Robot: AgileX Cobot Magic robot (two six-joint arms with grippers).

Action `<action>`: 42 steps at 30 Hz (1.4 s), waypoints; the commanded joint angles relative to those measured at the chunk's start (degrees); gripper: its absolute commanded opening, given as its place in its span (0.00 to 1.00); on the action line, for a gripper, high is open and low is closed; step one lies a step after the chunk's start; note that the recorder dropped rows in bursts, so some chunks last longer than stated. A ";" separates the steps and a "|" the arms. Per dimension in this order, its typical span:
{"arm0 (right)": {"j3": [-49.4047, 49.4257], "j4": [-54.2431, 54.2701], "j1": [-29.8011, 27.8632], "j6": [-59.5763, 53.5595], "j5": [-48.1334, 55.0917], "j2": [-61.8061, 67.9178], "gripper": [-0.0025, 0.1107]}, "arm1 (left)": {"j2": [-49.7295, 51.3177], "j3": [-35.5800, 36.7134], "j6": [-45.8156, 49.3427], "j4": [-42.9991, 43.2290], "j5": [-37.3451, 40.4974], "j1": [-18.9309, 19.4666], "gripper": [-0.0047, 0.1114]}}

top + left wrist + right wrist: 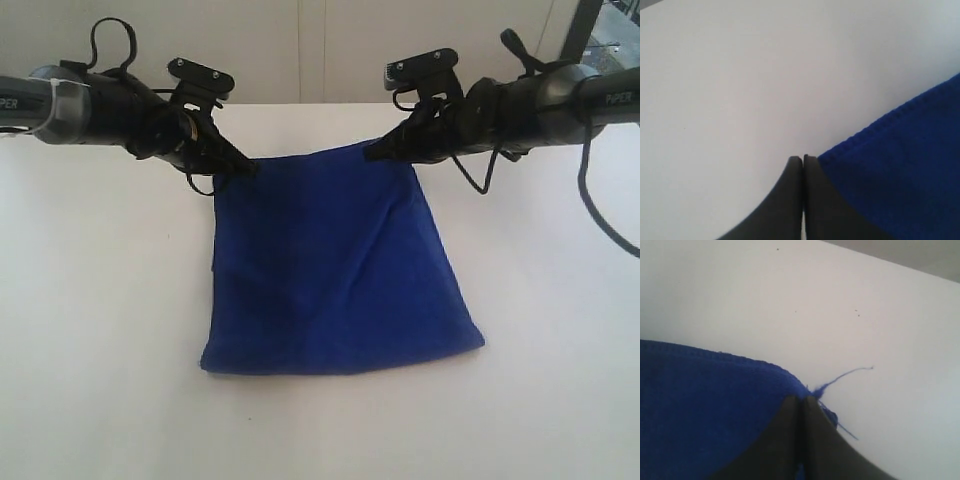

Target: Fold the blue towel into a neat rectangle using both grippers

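In the exterior view both arms were cut off at the sides, and the far corners of the towel (335,270) were hidden behind the jaw tips. The left gripper (243,166) was clenched on the far left corner. Its wrist view showed the jaws pressed together with the hem running in beside one jaw, but we could not see the pinched bit itself. The right gripper (372,152) was clamped on the far right corner, where a loose thread (845,375) stuck out. The far edge hung lifted between them, while the near edge lay on the white table (100,330). Behind it stood a pale wall (300,50).
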 commanded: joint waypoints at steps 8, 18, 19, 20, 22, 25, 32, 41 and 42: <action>-0.14 -0.17 -0.52 -3.29 -6.27 2.44 0.12 | 2.14 -0.30 0.05 0.41 -5.96 0.09 0.23; -0.14 -0.17 -0.52 -4.10 -5.56 1.29 0.45 | 1.81 -0.30 2.17 0.41 -3.87 0.76 0.49; -0.14 0.14 -0.52 -4.10 -4.92 0.53 0.45 | 1.09 -0.30 2.17 0.41 -2.48 1.04 0.49; -0.14 0.12 -0.52 -4.10 -4.10 -0.30 0.45 | 0.25 -0.30 2.30 0.41 -0.39 1.45 0.49; -0.14 0.12 -0.78 -4.10 0.43 -3.18 0.41 | -2.47 -0.30 2.56 0.41 6.73 2.66 0.49; -0.14 0.12 -1.68 -4.10 8.13 -6.07 0.30 | -5.52 -0.30 2.56 0.41 15.54 2.67 0.47; -0.14 -0.05 -3.84 -2.54 30.70 -12.50 0.02 | -12.32 -0.30 8.29 -10.81 32.07 2.06 0.14; 4.43 0.12 -3.72 4.13 44.23 -22.28 0.02 | -21.93 7.39 17.58 -23.67 39.67 -2.27 0.04; 6.22 0.12 -3.72 4.13 44.23 -23.98 0.02 | -23.07 9.35 17.58 -23.67 39.28 -3.41 0.04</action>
